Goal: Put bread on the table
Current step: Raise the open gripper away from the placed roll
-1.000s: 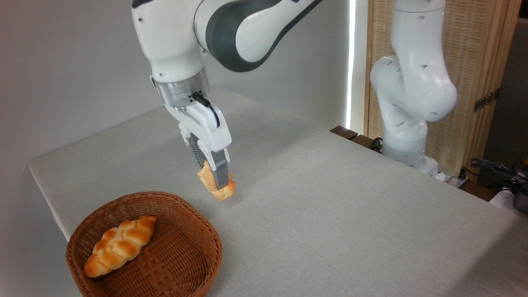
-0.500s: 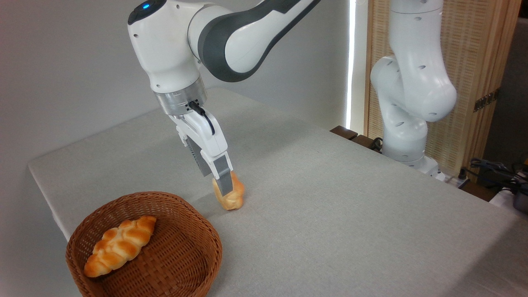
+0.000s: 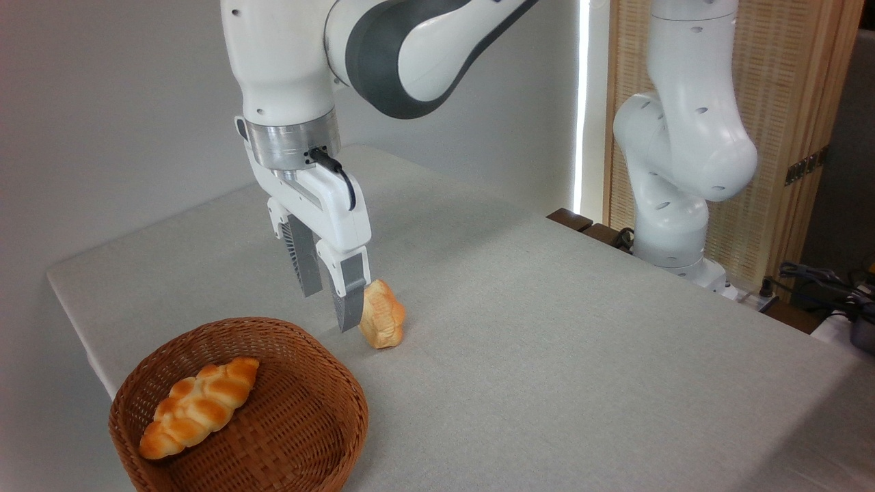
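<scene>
Pincer (image 3: 329, 306) spread, beside bread (image 3: 383, 314) on table (image 3: 547, 355).

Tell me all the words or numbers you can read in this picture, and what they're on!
There are none to read.
White robot arm and its gripper: no letters or numbers show.
Short pale-golden bread roll, grey-beige cloth table, round brown wicker basket and the long braided loaf in it: all plain.
Dark bracket on the wooden screen: too small to tell.
</scene>
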